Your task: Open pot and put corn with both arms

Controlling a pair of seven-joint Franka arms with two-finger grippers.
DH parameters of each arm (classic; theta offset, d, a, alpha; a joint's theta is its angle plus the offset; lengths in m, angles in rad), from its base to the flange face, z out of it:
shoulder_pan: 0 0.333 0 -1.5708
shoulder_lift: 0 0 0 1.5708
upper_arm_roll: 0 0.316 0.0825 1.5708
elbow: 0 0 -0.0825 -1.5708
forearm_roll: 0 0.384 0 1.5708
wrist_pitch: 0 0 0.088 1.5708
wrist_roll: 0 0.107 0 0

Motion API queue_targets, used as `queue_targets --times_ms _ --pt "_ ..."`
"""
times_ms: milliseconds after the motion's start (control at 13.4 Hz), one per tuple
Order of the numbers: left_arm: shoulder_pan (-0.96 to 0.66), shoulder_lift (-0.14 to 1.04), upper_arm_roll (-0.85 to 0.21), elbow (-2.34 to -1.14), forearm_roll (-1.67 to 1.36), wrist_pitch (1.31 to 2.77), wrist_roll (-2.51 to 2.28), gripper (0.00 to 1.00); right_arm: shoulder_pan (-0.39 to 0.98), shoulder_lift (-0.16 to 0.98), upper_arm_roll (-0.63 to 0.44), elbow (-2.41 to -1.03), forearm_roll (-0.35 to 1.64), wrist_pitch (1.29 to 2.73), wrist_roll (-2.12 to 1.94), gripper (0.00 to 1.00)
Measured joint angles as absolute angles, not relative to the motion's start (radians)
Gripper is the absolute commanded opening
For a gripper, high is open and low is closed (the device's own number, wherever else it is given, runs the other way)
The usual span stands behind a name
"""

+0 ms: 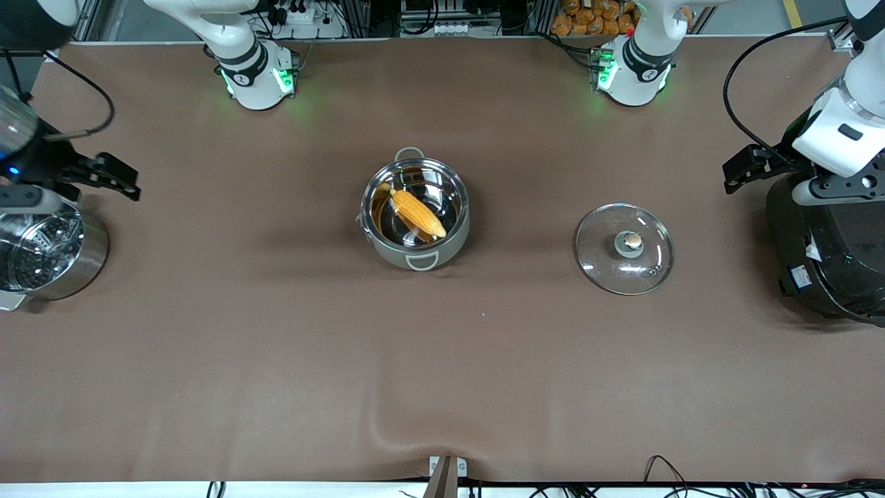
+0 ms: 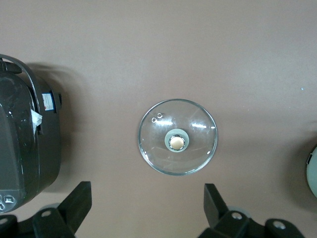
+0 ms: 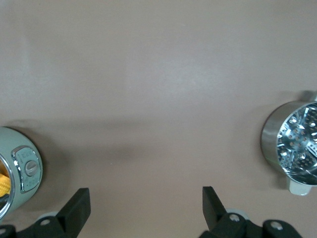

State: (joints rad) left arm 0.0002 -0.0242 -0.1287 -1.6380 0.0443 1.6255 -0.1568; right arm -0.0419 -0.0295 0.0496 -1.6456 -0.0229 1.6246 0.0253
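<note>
- Pot [image 1: 415, 213]: round steel vessel with a grey-beige outer wall and two loop handles, standing uncovered at the middle of the table. One handle faces the front camera, the other the robots' bases. An edge of it also shows in the right wrist view [image 3: 20, 171].
- Corn [image 1: 417, 212]: yellow-orange cob lying inside the pot on its shiny floor, set at a slant, pale tip toward the bases.
- Lid [image 1: 624, 247]: clear glass disc with a tan knob, flat on the table, knob up. It lies well apart from the pot, toward the left arm's end of the table and slightly nearer the front camera. Seen whole in the left wrist view [image 2: 177, 137].
- Rice cooker [image 1: 830, 252]: large black appliance at the left arm's end of the table, beside the lid but apart from it.
- Steamer pot [image 1: 45, 252]: steel pot with a perforated insert, at the right arm's end of the table.
- Left gripper [image 1: 743, 166]: raised over the table at the rice cooker's edge, fingers spread wide and holding nothing; the lid shows between its fingers [image 2: 74, 201] in the left wrist view.
- Right gripper [image 1: 110, 176]: raised over the table close by the steamer pot, fingers [image 3: 74, 208] released and empty, bare cloth between them.
- Table [image 1: 276, 360]: covered in brown cloth, with a crease near the front camera's edge.
</note>
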Motion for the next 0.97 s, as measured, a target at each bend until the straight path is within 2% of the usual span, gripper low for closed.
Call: queue_targets --times_ms 224,971 --pt "0.000 -0.026 -0.129 -1.638 0.034 1.629 -0.156 1.00 -0.083 -0.034 0.049 -1.646 -0.021 1.625 0.005 1.00" --pt "0.000 -0.026 -0.109 -1.643 0.021 1.630 -0.106 1.00 -0.086 -0.035 0.054 -1.588 -0.020 1.577 0.005 1.00"
